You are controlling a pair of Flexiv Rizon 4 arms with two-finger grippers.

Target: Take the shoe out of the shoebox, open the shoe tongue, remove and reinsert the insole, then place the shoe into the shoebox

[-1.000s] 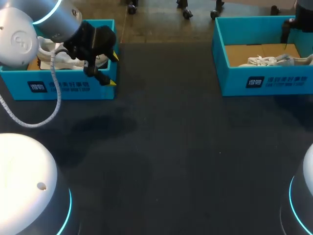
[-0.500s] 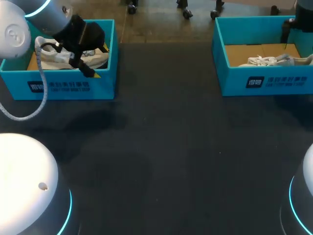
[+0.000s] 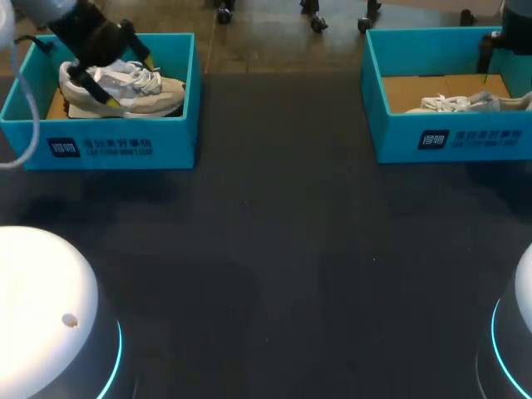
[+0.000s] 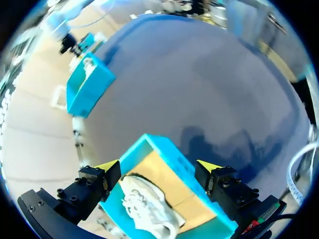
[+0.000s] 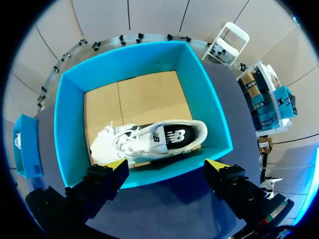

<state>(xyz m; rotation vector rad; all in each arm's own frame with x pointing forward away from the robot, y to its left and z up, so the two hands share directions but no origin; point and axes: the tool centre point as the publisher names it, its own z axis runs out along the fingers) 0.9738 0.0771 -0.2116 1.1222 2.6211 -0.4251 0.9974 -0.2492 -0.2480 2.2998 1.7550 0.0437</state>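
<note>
Left gripper (image 4: 158, 167): fingers spread wide, yellow tips well apart, pinching nothing. It hangs over the left shoebox (image 3: 108, 148), which sits at the far left corner of the tabletop (image 3: 291, 249). The left shoe (image 3: 125, 90) lies inside that box, under the gripper and between the lines of its two fingers. In the head view one tip sits by the shoe's far side and the other by its near side, toward the heel. Neither tip touches the shoe. The shoe stands upright on its sole. Its long axis runs along the box's long walls, parallel to the tabletop's far edge. The toe points to the box's right end wall, the heel to its left.

Right gripper (image 5: 167, 164): likewise spread, holding nothing. It hangs above the near long wall of the right shoebox (image 5: 65, 99), at the tabletop's far right corner. The right shoe (image 5: 149, 139), white with a dark insole showing, lies on the cardboard floor just ahead of the gripper, close to the near wall. It is upright, opening upward. Its long axis runs along that wall, with toe and laces toward the box's left end and the heel toward its right end.
</note>
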